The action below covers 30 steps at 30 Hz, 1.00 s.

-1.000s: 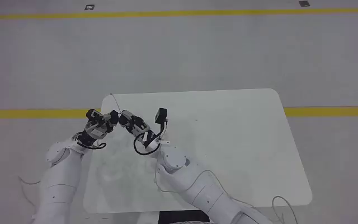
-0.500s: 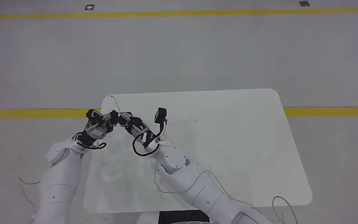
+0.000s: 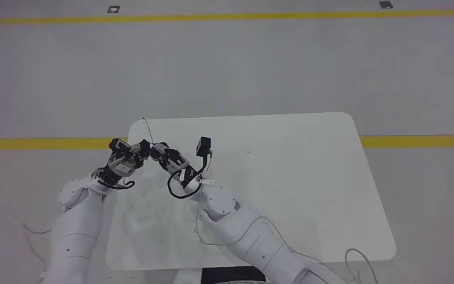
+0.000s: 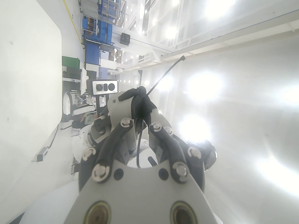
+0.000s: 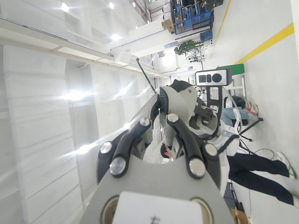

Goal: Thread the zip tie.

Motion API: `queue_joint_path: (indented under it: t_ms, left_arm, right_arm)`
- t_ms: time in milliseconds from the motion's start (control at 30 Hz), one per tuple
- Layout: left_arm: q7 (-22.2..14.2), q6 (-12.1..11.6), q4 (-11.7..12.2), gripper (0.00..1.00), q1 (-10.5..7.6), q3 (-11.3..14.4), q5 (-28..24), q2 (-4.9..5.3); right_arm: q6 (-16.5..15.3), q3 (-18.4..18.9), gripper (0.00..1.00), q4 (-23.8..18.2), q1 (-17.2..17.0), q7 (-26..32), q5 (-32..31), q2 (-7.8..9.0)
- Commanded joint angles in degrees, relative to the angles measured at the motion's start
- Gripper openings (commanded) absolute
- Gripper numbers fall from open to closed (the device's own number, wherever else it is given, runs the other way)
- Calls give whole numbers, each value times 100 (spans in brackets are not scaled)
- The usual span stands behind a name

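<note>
Zip tie [image 3: 146, 129] shows as a thin dark strand over the far-left corner of the worktop [image 3: 298, 184], close to the left edge. It rises from where the two grippers meet tip to tip. Its free end is up in the air and carries a small blocky lump, probably the head [image 4: 183, 58].

Risks, as I judge them:
- Both grippers pinch at almost the same spot, so there is hardly any strap between them to bend into a loop.
- One gripper would have to let go and regrip. On a single pinch the thin, springy strap could swivel or slide out.
- With the tips this close, they could bump during a regrip and knock the strap askew.
- The head end is unsupported, so it may wag, which would make the slot hard to line up.
- A dropped tie would land right by the corner and could go off the left edge.

Fingers:
- Left gripper [image 4: 139, 94] is closed right down on the zip tie, black pads [image 4: 146, 106] together. The strap passes through and runs back between the fingers toward the palm.
- Right gripper [image 5: 158, 97] has its fingers [image 5: 163, 109] pressed together with no gap visible, and the strap comes out at their tips. It looks like a pinch on the zip tie, though the contact itself is hidden.
</note>
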Motion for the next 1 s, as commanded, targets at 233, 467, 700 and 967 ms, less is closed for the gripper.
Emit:
queue_joint_path:
  t_ms: [233, 467, 700, 967]
  left_arm:
    - [0, 0, 0, 0, 0, 0, 0, 0]
    - [0, 0, 0, 0, 0, 0, 0, 0]
    - [0, 0, 0, 0, 0, 0, 0, 0]
    - [0, 0, 0, 0, 0, 0, 0, 0]
  right_arm:
    - [0, -45, 0, 170, 66, -163, -84, -18]
    - [0, -107, 0, 340, 133, -272, -132, -37]
    - [56, -169, 0, 634, 243, -522, -103, -73]
    - [309, -220, 0, 817, 329, -669, 15, -105]
